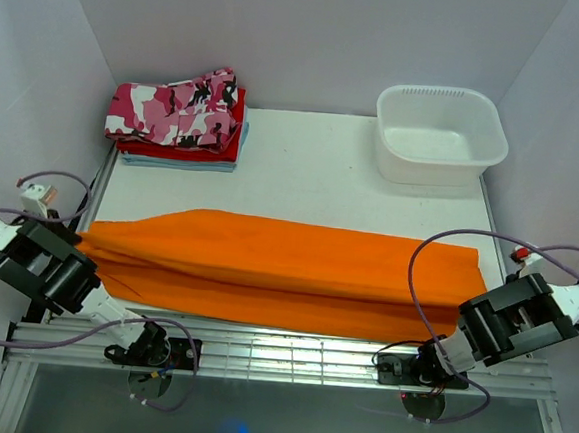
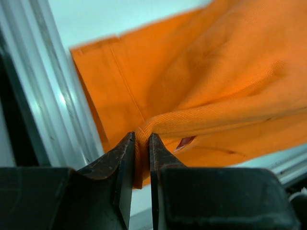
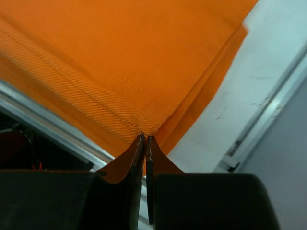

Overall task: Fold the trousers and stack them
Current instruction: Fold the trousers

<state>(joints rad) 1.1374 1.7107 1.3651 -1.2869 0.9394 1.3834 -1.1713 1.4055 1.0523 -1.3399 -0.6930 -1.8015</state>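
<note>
Closest to us, our left tool pinches a bunched fold at the left end of the trousers. The cloth is wedged thick between its two fingers. Our right tool is pressed almost together on a thin corner at the right end, and the seam runs straight into its tips. Both grips sit just past the metal rail at the tabletop's near edge.

The trousers lie as one long orange band from left to right across the near half of the tabletop, and they already look doubled lengthwise. We judge the step in hand to be a fold made with both ends held. To do it well we should raise both tools together at the same height and keep the band lightly taut so the middle does not sag or twist. The held edge should travel squarely, and we should let go only once the layers lie flat with their edges matched. The left grip is bulkier, so that end may slip or wrinkle first.

Beyond the band the white tabletop is smooth and matte. At its far left a camouflage garment rests on a red garment, and a white tub stands at the far right. Plain pale walls close in the space.
</note>
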